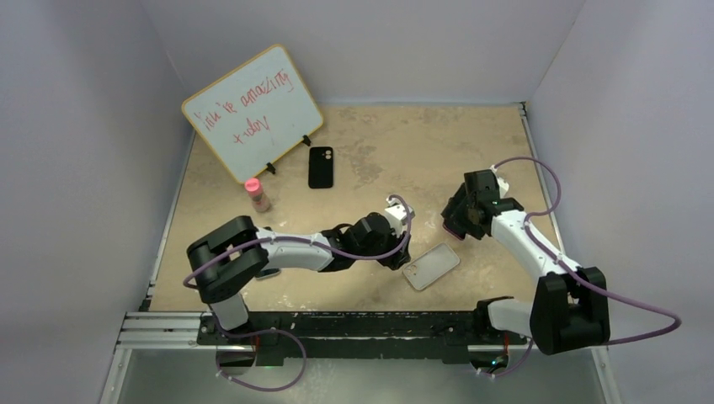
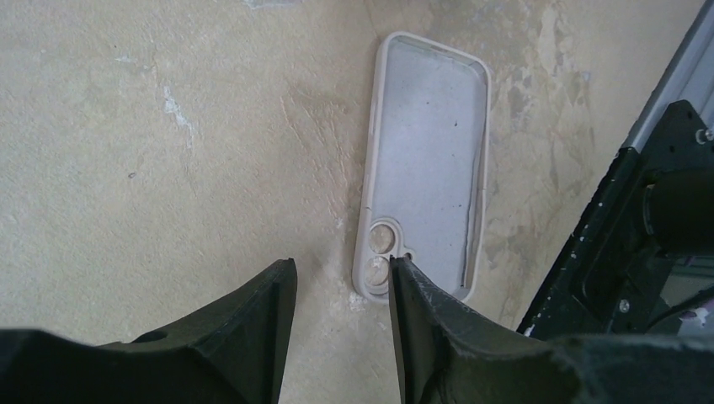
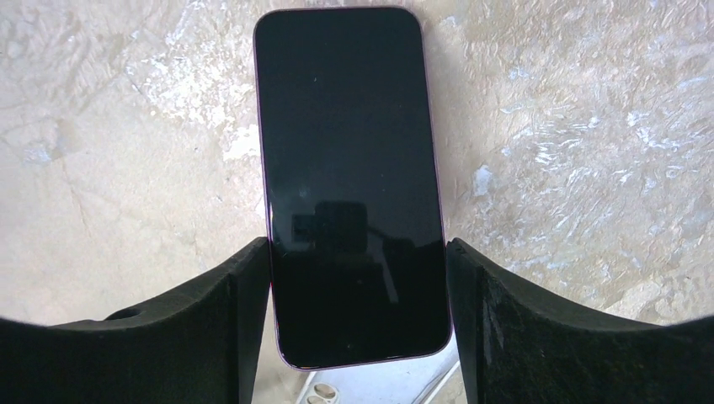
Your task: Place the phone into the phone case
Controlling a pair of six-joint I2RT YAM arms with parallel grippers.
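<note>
Right gripper (image 3: 358,244): clamped on the phone (image 3: 349,151) by both long edges, screen up, right of worktop (image 1: 387,143) centre.
Left gripper (image 2: 341,265): half-parted at the phone case (image 2: 434,143), at its camera corner.
Phone case: whitish, flat, close to near edge; open worktop beyond.
Far-left corner: whiteboard (image 1: 251,111), pink bottle (image 1: 258,195).

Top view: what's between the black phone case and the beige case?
In the top view, the left gripper sits on that line, beside the beige case; the rest, up to the black phone case, is bare table.
</note>
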